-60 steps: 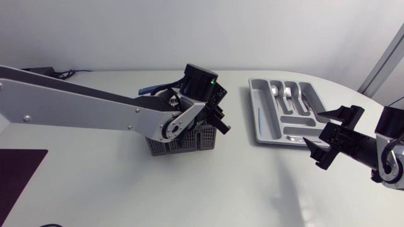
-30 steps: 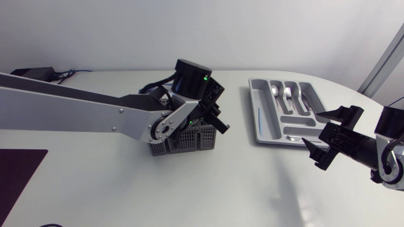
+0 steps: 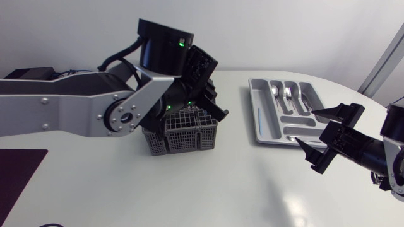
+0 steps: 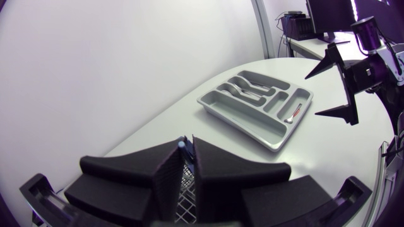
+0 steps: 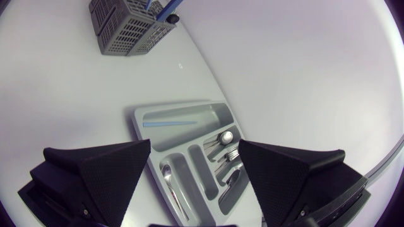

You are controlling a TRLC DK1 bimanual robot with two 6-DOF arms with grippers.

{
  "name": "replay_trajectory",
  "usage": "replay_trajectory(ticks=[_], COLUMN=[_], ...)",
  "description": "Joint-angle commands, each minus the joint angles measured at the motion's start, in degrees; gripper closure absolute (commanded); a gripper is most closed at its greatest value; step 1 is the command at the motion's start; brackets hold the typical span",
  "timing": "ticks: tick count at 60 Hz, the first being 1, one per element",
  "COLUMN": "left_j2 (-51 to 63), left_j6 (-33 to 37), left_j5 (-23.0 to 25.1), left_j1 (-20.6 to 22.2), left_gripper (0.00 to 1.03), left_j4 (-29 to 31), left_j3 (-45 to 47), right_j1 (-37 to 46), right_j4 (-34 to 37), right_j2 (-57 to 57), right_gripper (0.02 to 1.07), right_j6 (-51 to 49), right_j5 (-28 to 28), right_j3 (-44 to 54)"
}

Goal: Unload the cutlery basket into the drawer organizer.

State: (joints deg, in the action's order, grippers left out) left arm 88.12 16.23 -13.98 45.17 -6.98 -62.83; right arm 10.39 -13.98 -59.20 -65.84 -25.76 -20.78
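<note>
The dark mesh cutlery basket (image 3: 183, 131) stands mid-table, also seen far off in the right wrist view (image 5: 126, 25). My left gripper (image 3: 213, 108) hangs just above the basket's right side. In its own view the left gripper (image 4: 187, 142) has its fingers nearly together, shut on a thin blue-tipped utensil (image 4: 183, 145) that stands up between them. The grey drawer organizer (image 3: 260, 107) lies to the right and holds spoons, forks and a thin blue stick (image 5: 170, 123). My right gripper (image 3: 320, 133) is open and empty in front of the organizer's near right corner.
The organizer (image 4: 252, 123) lies near the table's far right edge, with my right gripper (image 4: 315, 94) beside it. A dark mat (image 3: 16, 173) lies at the front left. Bare tabletop stretches between basket and organizer.
My left arm has risen from the basket and swung up towards the camera, and its fingers have drawn together. The right arm has barely moved.
</note>
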Motion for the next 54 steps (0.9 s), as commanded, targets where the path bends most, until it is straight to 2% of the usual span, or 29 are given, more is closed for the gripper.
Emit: replay_trajectory(ticks=[1, 13, 20, 33, 38, 40, 45, 47, 51, 54], left_j2=[-4.0, -9.01, -10.86, -9.01, -6.55, -5.5, -3.21, -2.42, -0.49, 0.65], left_j6=[-1.38, -1.81, -2.61, -1.46, -1.46, -1.73, -3.13, -3.66, -3.66, -3.57], left_j5=[-0.08, -0.17, 1.32, 3.43, 6.16, 7.03, 10.29, 10.99, 11.43, 11.43], left_j1=[0.71, 1.85, 2.29, 0.8, -1.49, -2.19, -3.68, -4.03, -4.3, -4.47], left_gripper=[0.8, 0.8, 0.8, 0.8, 0.78, 0.73, 0.45, 0.38, 0.27, 0.23], left_j4=[0.66, 3.64, 5.66, 6.37, 6.72, 6.98, 7.42, 7.33, 6.63, 5.23], left_j3=[1.57, 2.01, 1.66, 2.45, 3.15, 3.24, 3.33, 3.24, 3.33, 3.85], right_j1=[-1.78, -7.4, -10.83, -16.63, -16.63, -16.63, -16.55, -16.37, -16.11, -15.93], right_j4=[3.08, 11.43, 15.12, 14.68, 14.5, 14.42, 13.8, 13.8, 13.8, 13.8], right_j2=[4.0, 9.72, 9.81, 6.73, 5.76, 5.67, 5.67, 5.59, 5.32, 5.32], right_gripper=[0.07, 0.07, 0.07, 0.07, 0.07, 0.07, 0.07, 0.07, 0.07, 0.07], right_j6=[4.85, 14.87, 20.23, 23.66, 23.39, 23.22, 23.04, 22.6, 21.99, 21.72], right_j5=[-0.96, -4.39, -6.94, -6.23, -6.15, -6.15, -6.06, -6.15, -6.15, -6.15], right_j3=[-0.32, -4.54, -7.35, -8.05, -7.7, -7.44, -6.47, -6.12, -5.59, -5.33])
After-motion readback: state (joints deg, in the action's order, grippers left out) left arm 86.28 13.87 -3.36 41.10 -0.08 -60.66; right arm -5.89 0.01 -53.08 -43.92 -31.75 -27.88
